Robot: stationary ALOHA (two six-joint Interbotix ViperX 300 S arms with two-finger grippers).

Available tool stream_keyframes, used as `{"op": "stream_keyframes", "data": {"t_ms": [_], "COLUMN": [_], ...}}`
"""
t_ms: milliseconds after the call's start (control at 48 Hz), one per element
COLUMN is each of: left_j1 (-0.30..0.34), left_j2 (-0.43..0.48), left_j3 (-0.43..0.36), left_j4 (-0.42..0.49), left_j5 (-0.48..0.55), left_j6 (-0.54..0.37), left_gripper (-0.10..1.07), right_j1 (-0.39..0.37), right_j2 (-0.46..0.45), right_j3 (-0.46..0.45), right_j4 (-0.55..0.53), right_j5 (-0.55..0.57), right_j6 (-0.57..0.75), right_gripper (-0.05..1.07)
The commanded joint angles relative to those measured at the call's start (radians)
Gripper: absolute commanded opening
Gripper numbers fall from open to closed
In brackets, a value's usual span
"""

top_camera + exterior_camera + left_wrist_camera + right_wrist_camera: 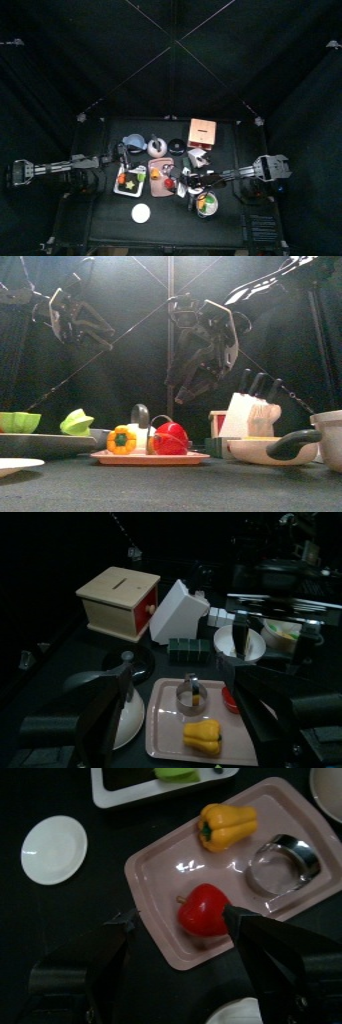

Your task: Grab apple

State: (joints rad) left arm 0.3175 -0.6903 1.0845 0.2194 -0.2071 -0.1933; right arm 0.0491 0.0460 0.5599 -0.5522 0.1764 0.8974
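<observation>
Black curtains close in the small worktop (pixel 100 215) as I hold both arms above a crowded spread. On the pink tray (pixel 158 868), near the middle of the worktop, the apple (pixel 205 909) lies untouched beside a yellow pepper (pixel 227 823) and a metal ring (pixel 283 861). My right tool (pixel 181 968) hangs directly over the fruit, jaws spread wide on either side of it and, as far as I can judge, clear of the red skin. My left tool (pixel 181 717) hovers to the left of the same tray, its jaws open too and holding nothing. A white plate (pixel 55 849) sits toward the front edge; a wooden box (pixel 118 602) and a knife block (pixel 186 614) stand toward the back. In my reading the approach is lined up but the grasp is not yet made: lowering, closing on the apple and lifting it off the tray all remain.
</observation>
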Motion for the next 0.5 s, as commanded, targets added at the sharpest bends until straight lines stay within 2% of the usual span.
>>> {"op": "stream_keyframes", "data": {"t_ms": [0, 312, 479], "left_j1": [0.005, 0.02, 0.025], "left_j2": [-0.003, 0.0, 0.002], "left_j3": [-0.012, 0.0, 0.002], "left_j4": [0.003, 0.002, 0.002], "left_j5": [-0.009, -0.009, -0.009], "left_j6": [0.002, 0.002, 0.002], "left_gripper": [1.0, 1.0, 1.0], "right_j1": [0.002, 0.051, 0.061], "right_j2": [0.02, 0.097, 0.121], "right_j3": [-0.051, -0.117, -0.133], "right_j4": [-0.015, -0.198, -0.236], "right_j5": [0.037, 0.156, 0.179], "right_j6": [-0.009, 0.005, -0.003], "right_gripper": [0.98, 0.98, 0.98]}}
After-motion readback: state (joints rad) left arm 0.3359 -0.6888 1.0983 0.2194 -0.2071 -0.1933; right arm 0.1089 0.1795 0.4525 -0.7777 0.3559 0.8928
